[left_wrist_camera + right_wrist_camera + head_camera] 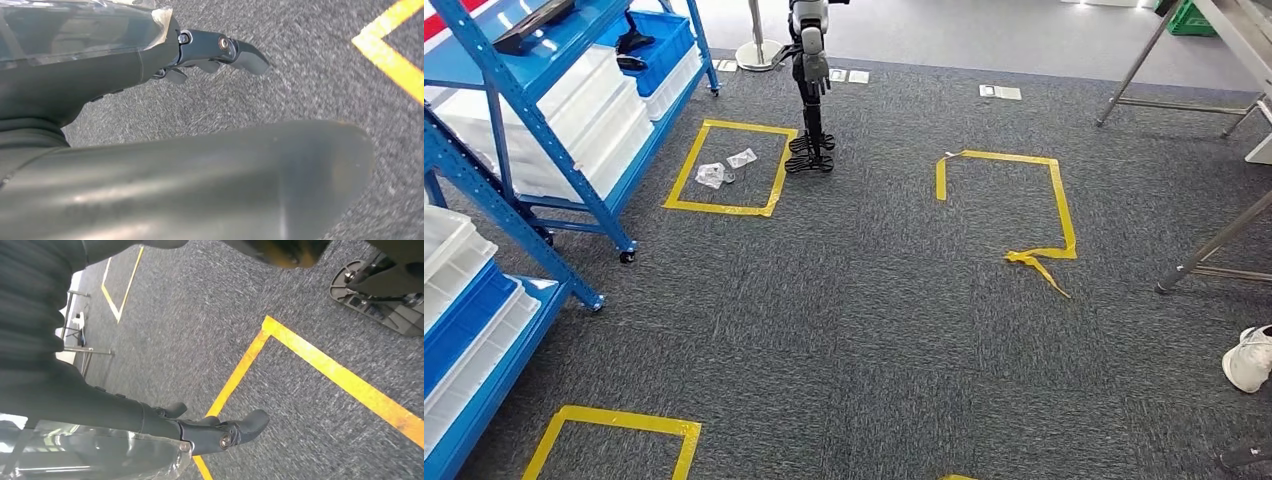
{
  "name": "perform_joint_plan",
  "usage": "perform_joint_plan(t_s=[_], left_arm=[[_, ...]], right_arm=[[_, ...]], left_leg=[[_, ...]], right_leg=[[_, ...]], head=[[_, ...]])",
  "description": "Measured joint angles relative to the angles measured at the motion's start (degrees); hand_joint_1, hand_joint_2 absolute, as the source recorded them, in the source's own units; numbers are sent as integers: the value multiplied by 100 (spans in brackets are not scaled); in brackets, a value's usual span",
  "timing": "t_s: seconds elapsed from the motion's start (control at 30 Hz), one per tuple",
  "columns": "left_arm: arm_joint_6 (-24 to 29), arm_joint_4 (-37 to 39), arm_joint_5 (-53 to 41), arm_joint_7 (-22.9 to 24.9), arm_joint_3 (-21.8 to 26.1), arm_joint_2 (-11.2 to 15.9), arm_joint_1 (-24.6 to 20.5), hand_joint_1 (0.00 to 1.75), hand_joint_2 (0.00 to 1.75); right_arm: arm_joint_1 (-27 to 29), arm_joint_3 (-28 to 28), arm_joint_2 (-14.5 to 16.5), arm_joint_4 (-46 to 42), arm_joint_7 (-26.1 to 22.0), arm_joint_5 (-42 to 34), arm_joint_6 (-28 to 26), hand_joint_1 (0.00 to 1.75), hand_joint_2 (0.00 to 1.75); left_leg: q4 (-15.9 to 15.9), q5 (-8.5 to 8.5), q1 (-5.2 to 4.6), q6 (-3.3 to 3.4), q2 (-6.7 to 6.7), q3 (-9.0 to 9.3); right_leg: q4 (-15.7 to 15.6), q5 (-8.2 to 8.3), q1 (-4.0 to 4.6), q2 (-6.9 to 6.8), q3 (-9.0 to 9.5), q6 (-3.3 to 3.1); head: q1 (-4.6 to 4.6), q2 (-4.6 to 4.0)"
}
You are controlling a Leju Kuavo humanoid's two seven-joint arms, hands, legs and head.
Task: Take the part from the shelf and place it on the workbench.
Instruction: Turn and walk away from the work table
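A blue shelf rack (pixel 544 130) stands along the left of the head view with white and blue bins. One blue bin (pixel 656 45) on the far rack holds black parts (pixel 632 42). Metal legs of the workbench (pixel 1214 245) show at the right edge. My left hand (pixel 100 80) hangs over grey carpet, its dark fingers (pixel 225 49) stretched out with nothing in them. My right hand (pixel 105 412) also hangs over the carpet beside a yellow tape line, fingers (pixel 240 426) extended and empty.
Another robot (pixel 812 80) stands at the far middle beside a yellow tape square (pixel 729 165) with small bags inside. A second tape square (pixel 1009 200) with loose tape lies to the right. A person's white shoe (pixel 1249 358) is at the right edge.
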Motion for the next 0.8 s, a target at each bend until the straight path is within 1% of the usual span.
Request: perform_joint_plan(t_s=[0.03,0.07,0.1,0.13,0.17,0.2,0.23,0.27,0.3,0.33,0.37,0.4,0.43,0.47,0.5,0.53,0.57,0.6,0.63,0.67,0.7,0.73,0.77,0.8], left_arm=[[-14,-1,-5,-8,-1,3,-1,0,0],[-28,-1,-10,-17,-1,3,-5,0,0],[-36,-2,-14,-27,-3,3,-9,0,0],[-40,-2,-18,-35,-4,3,-11,0,0],[-44,-2,-23,-40,-6,1,-8,0,0],[-49,-2,-29,-44,-8,1,-2,0,0],[-53,-2,-33,-48,-9,2,3,0,0],[-57,-2,-38,-52,-10,2,5,0,0],[-61,-2,-46,-57,-12,3,6,0,0],[-62,-2,-54,-62,-14,3,4,0,0],[-63,-2,-60,-66,-16,4,4,0,0],[-64,-2,-65,-69,-17,5,7,0,0],[-64,-2,-67,-72,-17,7,12,0,0],[-62,-2,-68,-73,-17,8,18,0,0],[-60,-2,-69,-74,-17,9,22,0,0],[-55,-2,-69,-74,-18,9,23,0,0],[-50,-2,-72,-74,-19,10,19,0,0],[-46,-2,-74,-74,-20,9,14,0,0],[-39,-2,-76,-73,-21,8,11,0,0],[-32,-2,-78,-72,-21,7,11,0,0],[-21,-2,-79,-67,-21,5,15,0,0],[-4,-2,-79,-60,-21,3,20,0,0],[12,-2,-80,-53,-21,1,22,0,0],[28,-1,-82,-46,-21,-2,18,0,0]], right_arm=[[15,-3,-1,0,-20,-14,-15,0,175],[36,-7,-2,0,-40,-24,-29,0,175],[60,-10,-2,0,-57,-33,-41,0,175],[88,-12,-2,1,-69,-39,-52,0,175],[112,-14,-2,1,-74,-40,-63,0,175],[131,-15,-2,2,-75,-40,-73,0,175],[144,-15,-1,2,-77,-40,-79,0,175],[148,-16,-2,2,-78,-40,-81,0,175],[148,-16,-2,2,-79,-40,-84,0,175],[146,-17,0,2,-79,-41,-84,0,175],[145,-17,4,2,-80,-41,-84,0,175],[141,-18,10,2,-82,-42,-84,0,175],[138,-19,15,2,-84,-42,-84,0,175],[136,-20,22,2,-87,-43,-84,0,175],[133,-21,26,2,-91,-44,-85,0,175],[136,-22,31,2,-96,-45,-85,0,175],[141,-24,34,2,-102,-47,-86,0,175],[149,-26,34,2,-107,-47,-86,0,175],[160,-29,34,2,-109,-48,-86,0,175],[169,-32,33,2,-110,-49,-86,0,175],[174,-36,32,2,-110,-50,-86,0,175],[173,-38,32,2,-110,-51,-86,0,175],[169,-39,33,2,-110,-51,-86,0,175],[164,-39,34,2,-110,-51,-86,0,175]], left_leg=[[-20,27,15,41,-65,2],[-31,49,28,73,-132,-2],[-31,61,24,94,-211,-18],[-28,71,24,110,-300,-32],[-26,76,21,114,-386,-40],[-23,81,22,113,-475,-42],[-19,85,26,105,-558,-40],[-13,89,31,92,-636,-37],[-2,92,33,70,-708,-39],[9,91,25,39,-772,-46],[15,92,18,4,-820,-57],[12,97,13,-34,-862,-69],[3,107,16,-71,-905,-81],[2,114,27,-101,-913,-93],[45,81,30,-128,-829,-120],[180,-17,30,-152,-695,-186],[430,-177,29,-170,-533,-300],[786,-382,26,-189,-385,-464],[1179,-569,33,-205,-319,-647],[1487,-680,41,-217,-292,-791],[1620,-688,48,-223,-273,-849],[1526,-589,54,-224,-249,-791],[1225,-418,57,-216,-196,-624],[809,-247,56,-201,-57,-395]], right_leg=[[172,-100,-8,150,-78,4],[465,-247,-21,336,-219,-11],[862,-421,-26,496,-405,-36],[1283,-580,-29,588,-610,-51],[1560,-658,-33,614,-752,-40],[1625,-638,-41,625,-795,-4],[1431,-518,-54,638,-716,51],[1046,-342,-74,682,-543,110],[618,-173,-95,782,-354,154],[276,-42,-105,861,-206,159],[77,28,-104,921,-124,135],[14,50,-89,938,-100,89],[9,66,-71,885,-89,36],[5,83,-77,836,-80,-10],[-3,100,-86,784,-71,-53],[-13,115,-99,726,-67,-98],[-19,123,-109,663,-70,-134],[-18,119,-97,595,-72,-159],[-17,113,-86,518,-75,-178],[-16,107,-76,440,-77,-184],[-16,102,-69,363,-78,-190],[-15,97,-65,295,-74,-194],[-15,89,-64,234,-64,-194],[-14,78,-58,179,-47,-186]], head=[[8,0],[16,0],[24,0],[27,0],[26,0],[27,0],[26,0],[27,0],[29,0],[30,0],[27,0],[26,0],[24,0],[23,0],[20,0],[2,0],[-15,0],[-33,0],[-44,0],[-42,0],[-43,0],[-43,0],[-44,0],[-45,0]])
